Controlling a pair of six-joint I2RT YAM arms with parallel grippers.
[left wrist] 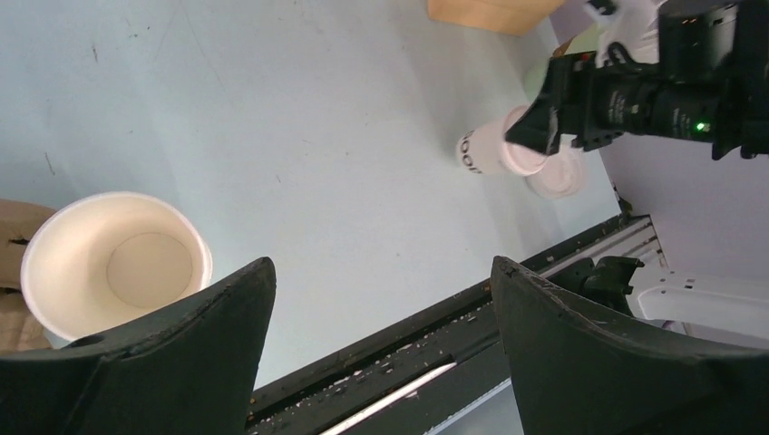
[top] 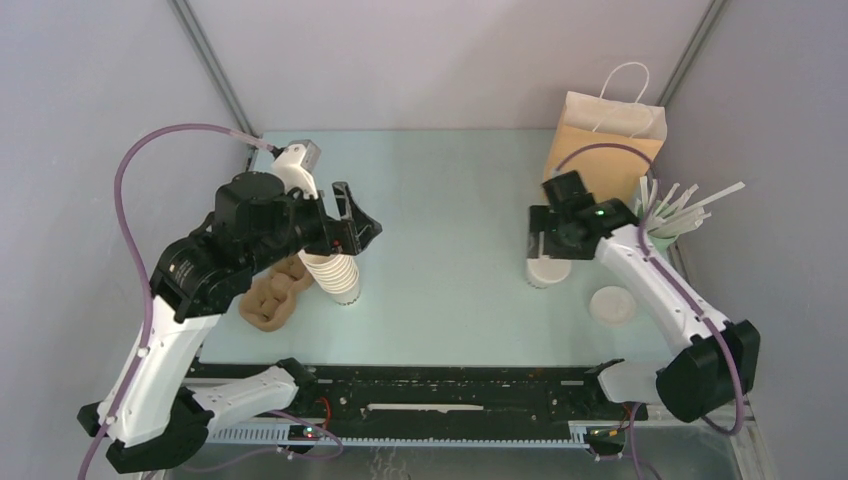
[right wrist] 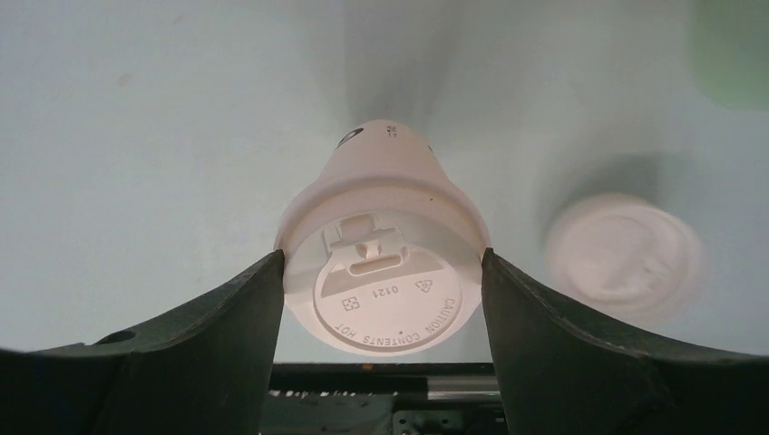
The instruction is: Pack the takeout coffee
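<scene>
Toward the bench's [top: 450, 200] right edge I hold the takeout coffee [top: 548, 270]. The right gripper's [right wrist: 383, 258] jaws sit against its lid [right wrist: 385, 290]; whether they grip firmly I cannot tell. The left gripper [left wrist: 381, 272] hangs open and empty. Next, I judge: a secure hold, then a lift into the paper bag [top: 600, 130] at the far-right corner.

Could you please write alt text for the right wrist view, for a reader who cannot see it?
A lidded white takeout coffee cup is held over a pale table between the right gripper's dark jaws, which sit at its lid rim. A loose white lid lies blurred beside it.
</scene>
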